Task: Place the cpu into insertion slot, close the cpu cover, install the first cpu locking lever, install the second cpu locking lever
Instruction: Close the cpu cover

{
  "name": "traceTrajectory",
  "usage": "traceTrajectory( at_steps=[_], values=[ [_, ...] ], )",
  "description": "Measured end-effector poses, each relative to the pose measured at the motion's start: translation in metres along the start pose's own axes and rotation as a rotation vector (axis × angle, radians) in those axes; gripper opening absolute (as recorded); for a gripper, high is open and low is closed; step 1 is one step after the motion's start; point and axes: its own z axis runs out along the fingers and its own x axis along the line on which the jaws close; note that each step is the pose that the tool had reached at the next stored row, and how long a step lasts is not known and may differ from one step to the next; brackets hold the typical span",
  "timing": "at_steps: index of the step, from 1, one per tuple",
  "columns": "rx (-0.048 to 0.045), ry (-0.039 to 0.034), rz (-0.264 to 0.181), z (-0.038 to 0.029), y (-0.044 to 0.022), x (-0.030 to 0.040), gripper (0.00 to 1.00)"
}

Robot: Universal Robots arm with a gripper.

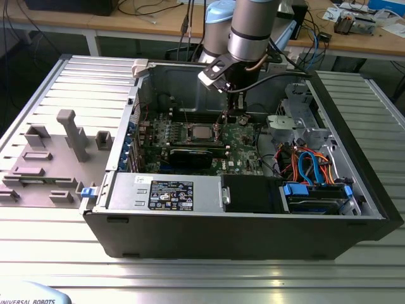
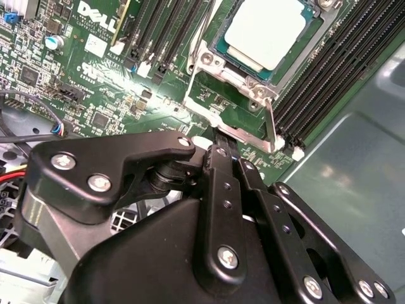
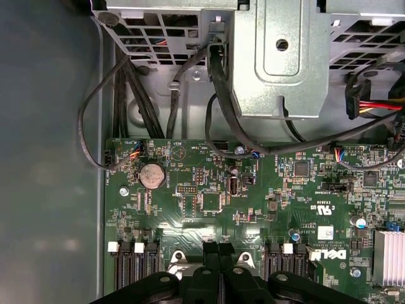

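**A:** What's the setting?

**B:** A ribbed metal surface (image 1: 190, 278) carries an open computer case (image 1: 364, 209). The arm (image 1: 253, 31) reaches down into it from above.

**A:** And inside?

**B:** A green circuit board (image 3: 209, 190) covers the case floor. In the second wrist view the insertion slot (image 2: 221, 52) sits beside long black memory slots (image 2: 329, 69). The cpu (image 2: 269, 28) lies in it, silver top up. To my eye it sits square, so that part of the job looks done.

**A:** Is the cover down?

**B:** No. The cpu cover (image 2: 271, 123) is swung open, away from the chip. It hinges at the slot's edge on the pincer's side, and green board shows through its square opening. I can't tell how steeply it stands.

**A:** Where's the pincer?

**B:** The pincer (image 2: 218, 142) is right at the frame's free edge, touching it or just beside it. Its fingers are drawn together, with no gap between them in both wrist views. I can't tell whether they nip the edge itself.

**A:** So how does it all line up?

**B:** Going out from the pincer, you meet the free edge, then the hinge, then the chip, all roughly on one line. In the exterior view the chip lies toward the exterior view's left of the pincer. I'd judge that closing the cover depends on that line.
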Motion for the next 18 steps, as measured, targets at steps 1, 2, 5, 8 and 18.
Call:
traceTrajectory(
  at_steps=[1,2,5,8,18],
  values=[
    [0.0000,0.0001,0.000,0.0000,-0.0004,0.0000,0.11],
    [-0.0001,0.0001,0.000,0.0000,-0.0008,0.0000,0.11],
    [0.0000,0.0000,0.000,0.0000,-0.0028,0.0001,0.11],
    [0.0000,0.0001,0.000,0.0001,-0.0042,0.0001,0.11],
    [0.0000,0.0001,0.000,0.0001,-0.0085,0.0002,0.11]
  ],
)
